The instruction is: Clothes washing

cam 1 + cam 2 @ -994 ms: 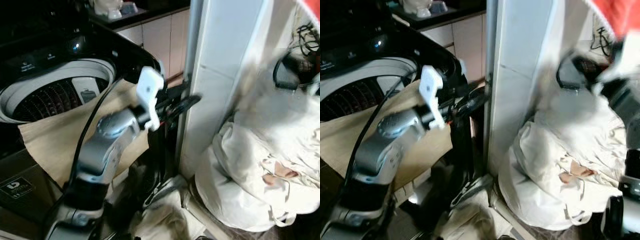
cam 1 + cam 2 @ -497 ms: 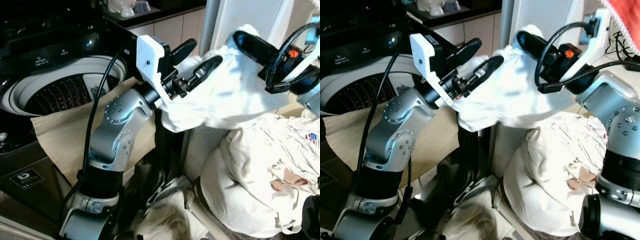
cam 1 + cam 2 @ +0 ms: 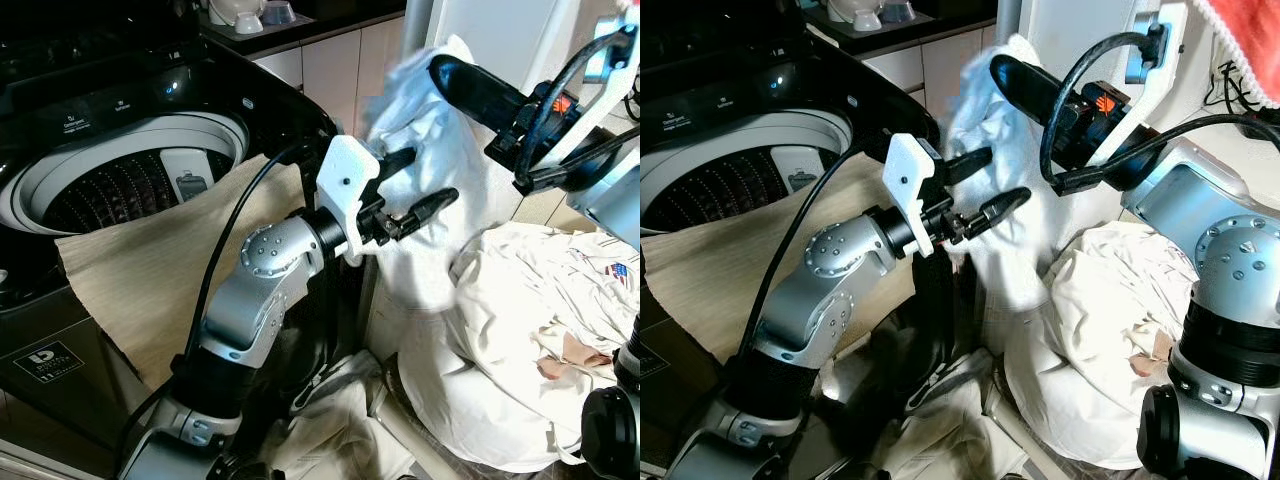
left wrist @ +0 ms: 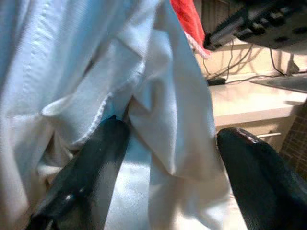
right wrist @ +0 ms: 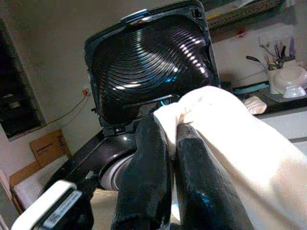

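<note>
The right gripper [image 5: 168, 143] pinches a white garment [image 3: 425, 130] high beside the washer [image 3: 120, 150], near its right rim. The left gripper [image 3: 415, 185] is spread, fingers either side of the hanging cloth. Nothing white lies in the drum yet (a tan cloth [image 3: 150, 280] drapes its front edge). The laundry pile [image 3: 520, 350] remains to load.

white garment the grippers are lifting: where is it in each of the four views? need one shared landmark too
Left eye: white garment upper centre, hanging from the right gripper.
Right eye: upper centre, beside the open left gripper.
Left wrist: spread across the picture, between the fingers.
Right wrist: pinched at centre.
Landmark: the washer, seen in both eye views and the right wrist view.
</note>
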Robot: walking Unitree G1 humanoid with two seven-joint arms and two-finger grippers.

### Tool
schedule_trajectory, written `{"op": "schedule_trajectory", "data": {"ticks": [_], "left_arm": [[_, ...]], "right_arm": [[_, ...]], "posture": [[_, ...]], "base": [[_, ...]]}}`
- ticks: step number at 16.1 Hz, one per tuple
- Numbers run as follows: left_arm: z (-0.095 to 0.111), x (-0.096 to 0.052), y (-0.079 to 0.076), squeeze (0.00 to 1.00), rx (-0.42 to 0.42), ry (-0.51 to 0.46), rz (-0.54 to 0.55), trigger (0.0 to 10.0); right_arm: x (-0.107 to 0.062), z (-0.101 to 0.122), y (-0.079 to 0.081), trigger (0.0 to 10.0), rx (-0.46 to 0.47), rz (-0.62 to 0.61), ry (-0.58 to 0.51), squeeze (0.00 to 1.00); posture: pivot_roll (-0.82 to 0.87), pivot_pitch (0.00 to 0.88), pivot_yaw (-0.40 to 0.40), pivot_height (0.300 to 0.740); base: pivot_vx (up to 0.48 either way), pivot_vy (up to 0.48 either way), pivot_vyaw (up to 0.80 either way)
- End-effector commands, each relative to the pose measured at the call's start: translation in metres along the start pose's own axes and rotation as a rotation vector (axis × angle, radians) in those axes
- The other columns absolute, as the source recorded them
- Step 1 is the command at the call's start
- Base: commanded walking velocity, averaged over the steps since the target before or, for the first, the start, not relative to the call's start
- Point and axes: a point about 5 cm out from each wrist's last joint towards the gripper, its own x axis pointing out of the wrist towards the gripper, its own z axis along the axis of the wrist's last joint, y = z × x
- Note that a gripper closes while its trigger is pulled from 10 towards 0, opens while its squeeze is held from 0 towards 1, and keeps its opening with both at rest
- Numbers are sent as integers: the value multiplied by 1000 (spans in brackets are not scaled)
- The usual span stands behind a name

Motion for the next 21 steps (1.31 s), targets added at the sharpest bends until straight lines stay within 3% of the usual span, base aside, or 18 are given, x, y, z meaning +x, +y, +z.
{"op": "schedule_trajectory", "data": {"ticks": [1,19,20,21], "left_arm": [[4,-2,7,0,8,-9,31,0],[-1,-8,24,0,20,5,174,0],[0,-9,30,0,23,-4,212,0],[2,-11,34,0,26,-13,240,0]], "right_arm": [[1,10,10,0,-31,42,-26,0],[4,4,14,0,-26,26,-7,0],[3,4,11,510,-46,-2,-5,0],[3,4,10,8745,-56,-15,-5,0]], "posture": [[-77,0,33,740],[-80,0,35,740],[-80,0,35,740],[-82,0,36,740]], "base": [[0,0,0],[0,0,0],[0,0,0],[0,0,0]]}}
